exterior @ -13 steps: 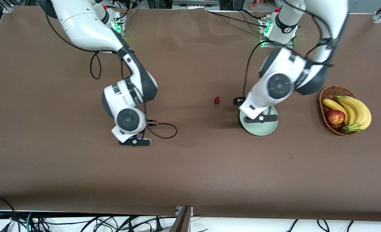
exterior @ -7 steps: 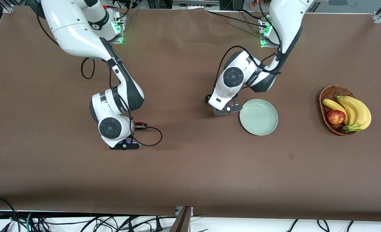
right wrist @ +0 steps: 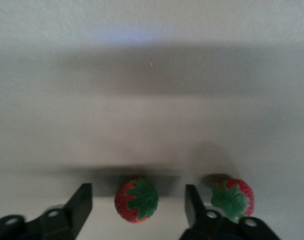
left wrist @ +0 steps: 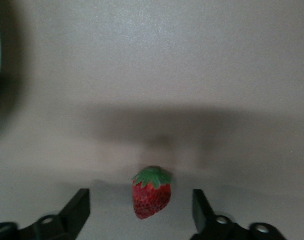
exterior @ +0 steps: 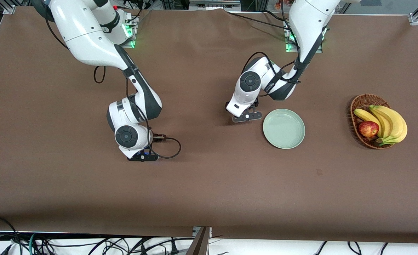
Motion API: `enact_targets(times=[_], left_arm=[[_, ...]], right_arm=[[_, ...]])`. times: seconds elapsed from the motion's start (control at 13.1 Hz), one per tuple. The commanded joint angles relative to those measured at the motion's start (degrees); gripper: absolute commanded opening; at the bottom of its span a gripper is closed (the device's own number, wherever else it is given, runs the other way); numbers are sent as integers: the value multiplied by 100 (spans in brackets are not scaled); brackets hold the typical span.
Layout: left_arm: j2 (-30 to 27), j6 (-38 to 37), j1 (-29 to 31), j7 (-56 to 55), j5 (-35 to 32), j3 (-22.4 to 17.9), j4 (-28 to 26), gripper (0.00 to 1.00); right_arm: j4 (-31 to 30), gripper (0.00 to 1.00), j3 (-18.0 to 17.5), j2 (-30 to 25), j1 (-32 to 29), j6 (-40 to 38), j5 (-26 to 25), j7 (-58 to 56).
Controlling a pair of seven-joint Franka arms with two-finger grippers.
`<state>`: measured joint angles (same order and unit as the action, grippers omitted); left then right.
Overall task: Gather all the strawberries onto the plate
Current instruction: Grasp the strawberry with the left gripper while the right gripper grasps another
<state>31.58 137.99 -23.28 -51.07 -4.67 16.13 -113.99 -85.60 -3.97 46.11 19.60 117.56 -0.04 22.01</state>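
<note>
Currently left gripper [left wrist: 141, 212] is spread w/ one strawberry [left wrist: 151, 198] between its fingers, beside the plate [exterior: 284, 128]. Right gripper [right wrist: 136, 207] is spread round a second strawberry [right wrist: 136, 200]; third berry [right wrist: 233, 198] just outside.

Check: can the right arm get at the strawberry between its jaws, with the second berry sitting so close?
Probably yes. The right gripper has its jaws open on either side of one strawberry. The second strawberry lies just outside one jaw; it may get nudged.
</note>
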Motion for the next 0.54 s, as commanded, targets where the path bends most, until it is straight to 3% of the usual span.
enact_targets(times=[0.0, 0.08, 0.15, 0.31, 0.46], left_arm=[[59, 166, -81, -122, -245, -49, 26, 33], [50, 158, -89, -122, -254, -49, 34, 15], [24, 123, -89, -114, -254, -49, 34, 7], [-98, 26, -28, -70, -254, -49, 69, 2], [-361, -559, 138, 44, -254, -66, 218, 1]], right_arm=[[-273, 64, -42, -216, -27, 92, 92, 110], [-264, 55, -42, -225, -27, 83, 92, 119], [-264, 48, -42, -225, -27, 66, 92, 119], [-264, 37, -51, -225, -27, 48, 92, 119], [-247, 30, -60, -243, -27, 13, 92, 128]])
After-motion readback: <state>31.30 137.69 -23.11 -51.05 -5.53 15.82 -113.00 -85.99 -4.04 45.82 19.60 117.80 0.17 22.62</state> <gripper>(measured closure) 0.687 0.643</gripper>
